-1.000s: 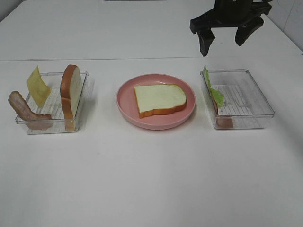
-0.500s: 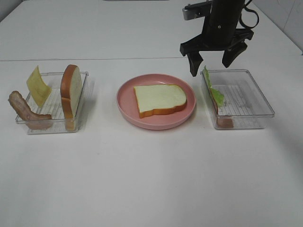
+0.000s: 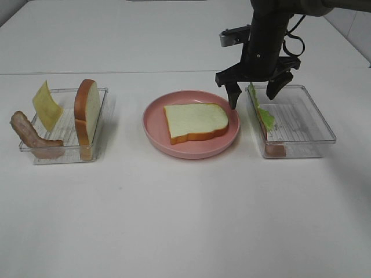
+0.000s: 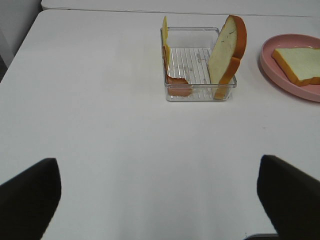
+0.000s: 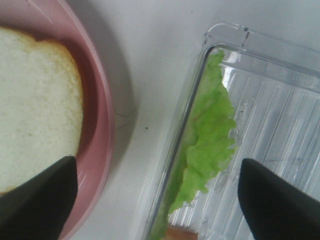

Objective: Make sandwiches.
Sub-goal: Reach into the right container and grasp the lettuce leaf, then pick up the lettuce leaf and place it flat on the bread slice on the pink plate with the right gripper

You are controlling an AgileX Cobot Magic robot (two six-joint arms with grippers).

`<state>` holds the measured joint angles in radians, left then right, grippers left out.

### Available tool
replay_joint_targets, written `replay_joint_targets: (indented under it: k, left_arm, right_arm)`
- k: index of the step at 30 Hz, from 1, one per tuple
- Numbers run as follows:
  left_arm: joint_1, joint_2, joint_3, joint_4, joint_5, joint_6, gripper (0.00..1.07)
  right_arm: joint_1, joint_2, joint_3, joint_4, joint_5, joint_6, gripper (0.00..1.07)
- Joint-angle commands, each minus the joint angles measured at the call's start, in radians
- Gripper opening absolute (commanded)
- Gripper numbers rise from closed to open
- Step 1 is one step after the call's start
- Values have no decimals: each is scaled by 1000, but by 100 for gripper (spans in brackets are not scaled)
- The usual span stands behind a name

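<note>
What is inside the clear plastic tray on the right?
A green lettuce leaf stands against the wall nearest the round pink plate; a brown meat piece lies at the front corner. Elsewhere the clear plastic tray is bare. What the leaf covers cannot be seen.

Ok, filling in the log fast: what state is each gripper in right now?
Left gripper: open, holding nothing.
Right gripper: open, holding nothing, above the lettuce.

The high camera is looking down over the whole bench. My left wrist camera is facing far out past my left fingers. The right one is sitting close between my right fingers, sharing the lettuce and pink plate with the high view.
</note>
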<state>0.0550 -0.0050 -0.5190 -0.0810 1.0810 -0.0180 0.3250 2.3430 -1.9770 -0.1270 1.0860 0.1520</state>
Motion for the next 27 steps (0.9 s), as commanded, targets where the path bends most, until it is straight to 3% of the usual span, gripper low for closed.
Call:
replay_joint_targets:
  k: [1,9,10,11,14,15,16,27]
  left_arm:
    - [1,-13,2,-5,-8,-1,100]
    - [1,-13,2,-5,-8,-1,100]
    - [1,-13,2,-5,-8,-1,100]
    - [1,-13,2,-5,-8,-1,100]
    - [1,-13,2,-5,-8,-1,100]
    - [1,-13,2,-5,-8,-1,100]
    - [1,-13,2,-5,-8,-1,100]
    - [1,-13,2,-5,-8,-1,100]
  right_arm:
    - [-4,5,7,-16,-16,16,85]
    - [-4,8,7,-29,-22,42,65]
    - [-4,8,7,-43,-22,54,54]
    - [-4,8,7,-65,-22,83,36]
    - [-4,8,7,-72,-22,92,28]
    - [-4,8,7,-77,-20,90,10]
    - [-4,8,7,-77,-20,75,1]
    - [-4,8,-3,-84,2,45,0]
